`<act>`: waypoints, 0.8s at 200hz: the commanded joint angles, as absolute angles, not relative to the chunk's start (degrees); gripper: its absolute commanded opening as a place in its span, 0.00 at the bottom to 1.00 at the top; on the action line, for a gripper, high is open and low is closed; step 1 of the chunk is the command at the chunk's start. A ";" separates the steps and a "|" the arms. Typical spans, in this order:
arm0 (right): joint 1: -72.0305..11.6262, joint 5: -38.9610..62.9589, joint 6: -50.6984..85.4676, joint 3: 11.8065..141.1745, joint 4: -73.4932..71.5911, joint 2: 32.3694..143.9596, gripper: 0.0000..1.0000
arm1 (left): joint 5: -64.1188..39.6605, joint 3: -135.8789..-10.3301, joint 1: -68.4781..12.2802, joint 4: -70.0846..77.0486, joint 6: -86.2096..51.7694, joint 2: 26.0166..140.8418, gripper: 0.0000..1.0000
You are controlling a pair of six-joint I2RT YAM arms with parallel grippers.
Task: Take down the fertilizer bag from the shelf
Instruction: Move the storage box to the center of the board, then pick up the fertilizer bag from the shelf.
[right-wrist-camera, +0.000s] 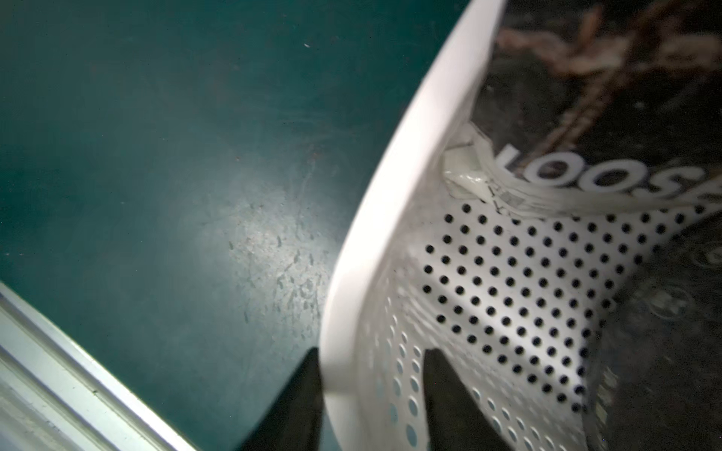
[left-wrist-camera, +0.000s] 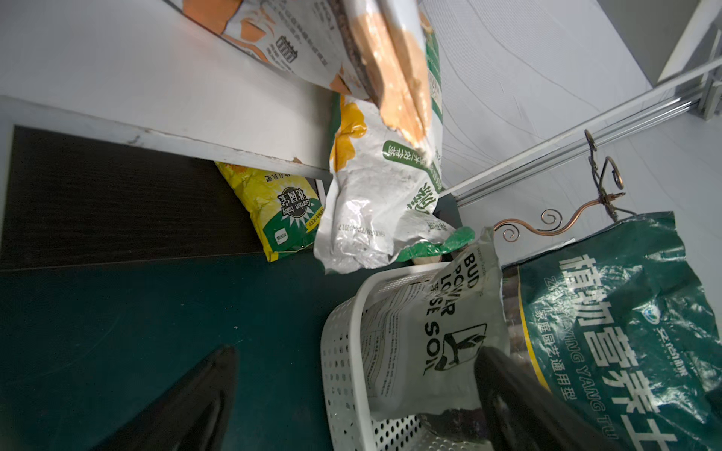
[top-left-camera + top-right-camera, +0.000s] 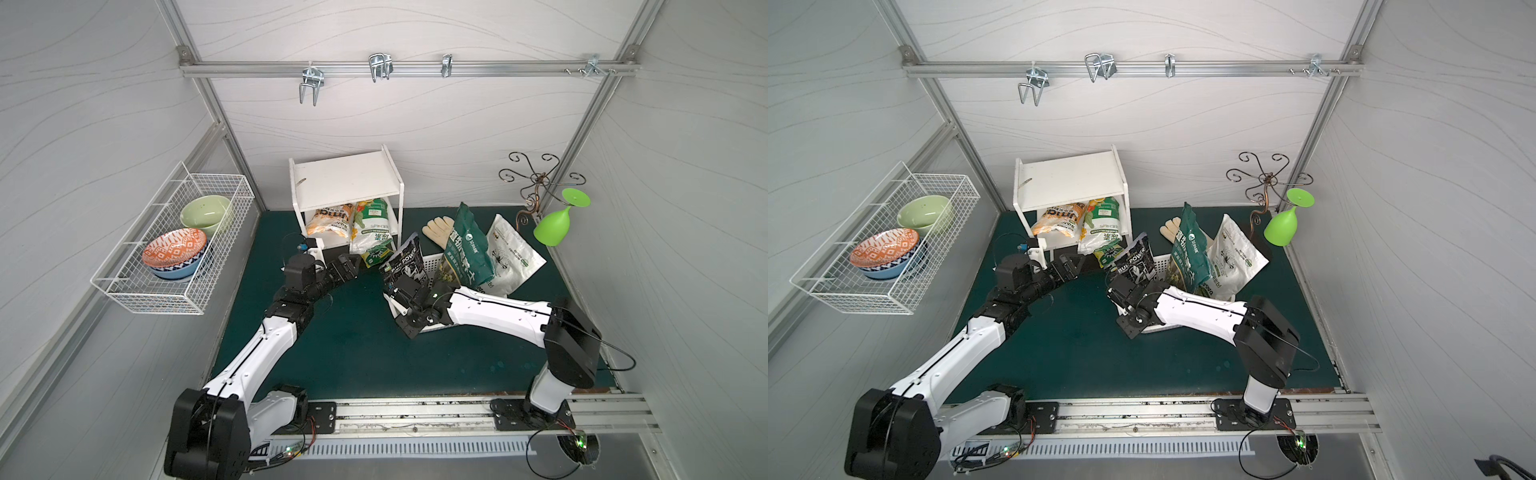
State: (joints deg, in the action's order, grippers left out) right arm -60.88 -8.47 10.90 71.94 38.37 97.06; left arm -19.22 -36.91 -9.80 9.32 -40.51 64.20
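Looking across the green tabletop (image 3: 353, 353), we find the shelf (image 3: 345, 178) standing at the far side, a little left of centre, against the back wall. The fertilizer bag (image 3: 372, 228), white and green, sits at the right end of the lower board, its lower part drooping over the near edge. An orange bag (image 3: 328, 222) lies beside it on the left. Under the overhang a yellow bag (image 2: 281, 207) rests on the tabletop.

Our left pincer (image 3: 353, 266) hovers just on the near side of the shelf, jaws spread wide and holding nothing, close to the fertilizer bag but apart from it.

To the right stands a white perforated basket (image 3: 432, 264) with a black soil bag (image 3: 405, 262) and a dark green bag (image 3: 467, 249) upright in it, and a white bag (image 3: 513, 257) at their right. Our right pincer (image 1: 371, 359) straddles the basket's near-left rim, one finger outside and one inside. Its jaws are not gripping the rim, though we cannot tell whether they are opening.
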 commanded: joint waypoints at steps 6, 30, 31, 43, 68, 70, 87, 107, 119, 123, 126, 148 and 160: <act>-60.03 -7.21 11.60 74.89 40.96 90.76 0.76 | -21.45 -40.06 -9.82 18.87 -47.71 67.59 0.98; -59.81 -6.35 11.21 76.27 40.86 85.79 0.81 | -20.24 -39.20 -10.85 23.48 -53.04 70.31 0.95; -59.81 -6.35 11.21 76.27 40.86 85.79 0.81 | -20.14 -39.20 -11.01 23.56 -53.20 70.36 0.95; -59.68 -6.47 10.88 76.89 41.00 83.50 0.82 | -18.84 -39.36 -11.80 23.69 -54.40 71.78 0.94; -59.00 -7.52 10.76 77.66 42.13 79.43 0.83 | -17.10 -40.97 -12.74 27.46 -55.37 74.52 0.93; -58.94 -7.66 10.77 77.69 42.17 79.14 0.83 | -17.06 -41.07 -12.79 27.54 -55.33 74.79 0.92; -58.72 -9.45 10.72 77.46 42.67 76.42 0.83 | -16.45 -43.10 -12.83 27.86 -54.95 76.72 0.91; -58.67 -12.40 10.43 76.31 42.41 73.30 0.85 | -15.73 -44.93 -12.83 28.35 -54.49 78.90 0.87; -58.36 -13.60 10.16 75.83 42.57 71.88 0.86 | -15.80 -45.93 -12.83 29.10 -54.53 80.16 0.83; -58.29 -13.90 10.19 75.74 42.69 71.48 0.86 | -15.86 -46.17 -12.83 29.24 -54.58 80.57 0.82; -58.19 -14.16 10.12 75.62 42.76 71.27 0.86 | -15.90 -46.34 -12.83 29.40 -54.66 80.90 0.81; -57.66 -15.67 9.88 75.66 43.68 69.89 0.86 | -16.37 -47.33 -12.83 30.51 -55.18 82.80 0.73; -57.57 -16.31 9.77 75.60 43.81 69.40 0.86 | -16.67 -47.37 -12.84 31.54 -55.91 83.52 0.66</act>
